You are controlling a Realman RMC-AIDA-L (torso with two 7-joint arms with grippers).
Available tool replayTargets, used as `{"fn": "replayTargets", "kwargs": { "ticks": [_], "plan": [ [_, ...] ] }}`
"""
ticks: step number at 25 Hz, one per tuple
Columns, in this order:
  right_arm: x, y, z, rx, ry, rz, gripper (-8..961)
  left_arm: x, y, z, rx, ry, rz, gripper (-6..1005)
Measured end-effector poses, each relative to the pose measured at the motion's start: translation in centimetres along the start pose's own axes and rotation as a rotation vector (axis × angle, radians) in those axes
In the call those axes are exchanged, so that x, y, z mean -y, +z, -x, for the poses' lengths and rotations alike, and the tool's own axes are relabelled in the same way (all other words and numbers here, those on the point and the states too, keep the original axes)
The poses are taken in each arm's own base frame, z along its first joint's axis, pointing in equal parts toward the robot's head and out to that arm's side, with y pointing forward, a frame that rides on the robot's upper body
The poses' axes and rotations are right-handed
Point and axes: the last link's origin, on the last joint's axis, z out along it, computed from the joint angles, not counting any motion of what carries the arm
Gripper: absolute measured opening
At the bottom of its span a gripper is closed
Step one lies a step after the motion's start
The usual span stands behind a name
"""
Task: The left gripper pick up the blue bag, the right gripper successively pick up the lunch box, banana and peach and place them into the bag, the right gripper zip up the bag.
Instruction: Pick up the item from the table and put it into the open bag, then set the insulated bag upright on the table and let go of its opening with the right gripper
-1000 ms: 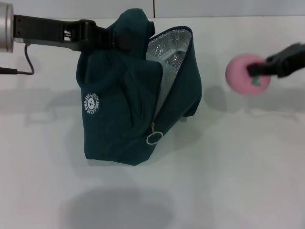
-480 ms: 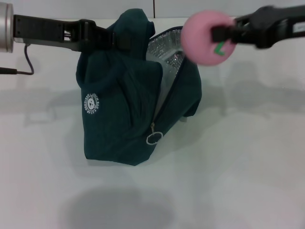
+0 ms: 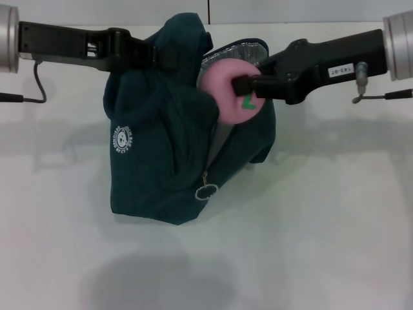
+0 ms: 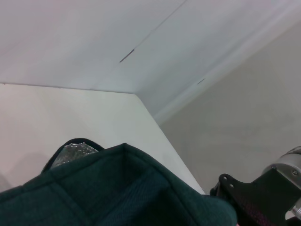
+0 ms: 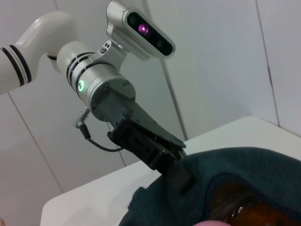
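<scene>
The blue bag (image 3: 161,148) hangs upright over the white table, its top held by my left gripper (image 3: 157,58), which is shut on the fabric. The bag's mouth is open and shows silver foil lining (image 3: 237,50). My right gripper (image 3: 247,84) reaches in from the right, shut on the pink peach (image 3: 226,90), which sits at the bag's open mouth. The zipper ring (image 3: 205,192) dangles low on the front. In the right wrist view the left gripper (image 5: 162,157) clamps the bag (image 5: 235,179). The lunch box and banana are out of view.
The white table (image 3: 322,226) spreads around and below the bag. A black cable (image 3: 35,87) trails from the left arm at the far left. A white wall with panel seams stands behind (image 4: 141,42). The right arm (image 4: 263,197) shows beyond the bag in the left wrist view.
My right gripper has carried the peach from the right of the bag, up and leftward, to the bag's open mouth. The bag has shifted slightly; the left gripper holds still.
</scene>
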Motion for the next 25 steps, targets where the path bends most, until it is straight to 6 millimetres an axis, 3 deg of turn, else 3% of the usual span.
{"fn": "replayTargets", "kwargs": {
  "ticks": [2,7,19,21,25],
  "plan": [
    [-0.1,0.1,0.2,0.000,-0.010,0.001,45,0.0,0.0,0.0,0.001,-0.001,0.001,32],
    [-0.1,0.1,0.4,0.018,-0.021,0.006,224,0.0,0.0,0.0,0.001,-0.001,0.002,32],
    [0.1,-0.3,0.2,0.029,-0.011,-0.007,444,0.0,0.0,0.0,0.001,-0.001,0.002,31],
    [0.1,-0.3,0.1,0.031,-0.013,-0.008,681,0.0,0.0,0.0,0.001,-0.002,0.002,31],
    [0.3,-1.2,0.1,0.077,0.002,-0.027,771,0.0,0.0,0.0,0.000,-0.002,0.002,31]
  ]
}}
